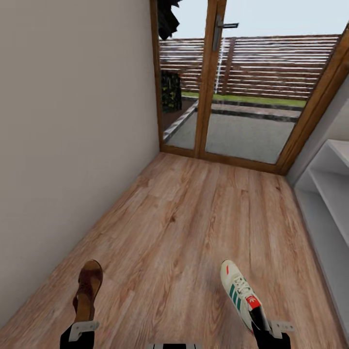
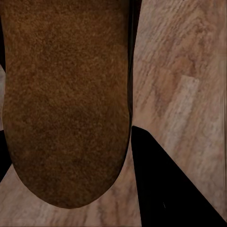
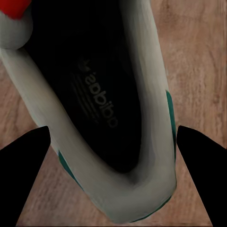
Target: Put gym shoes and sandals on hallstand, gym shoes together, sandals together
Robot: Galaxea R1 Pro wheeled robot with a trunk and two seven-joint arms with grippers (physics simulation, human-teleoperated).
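Wood floor [image 1: 194,218]; right wrist view reveals sneaker [image 3: 104,118] insole lettering.

Even daylight through the glass door [image 1: 228,87]; wrist views soft.

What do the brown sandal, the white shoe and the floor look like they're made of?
The sandal looks like matte brown leather or suede, going by its grainy, mottled surface. The gym shoe seems to be smooth cream leather or synthetic, with teal stripes and a dark printed insole. The corridor floor looks like light wood planks or laminate: grain and seams show.
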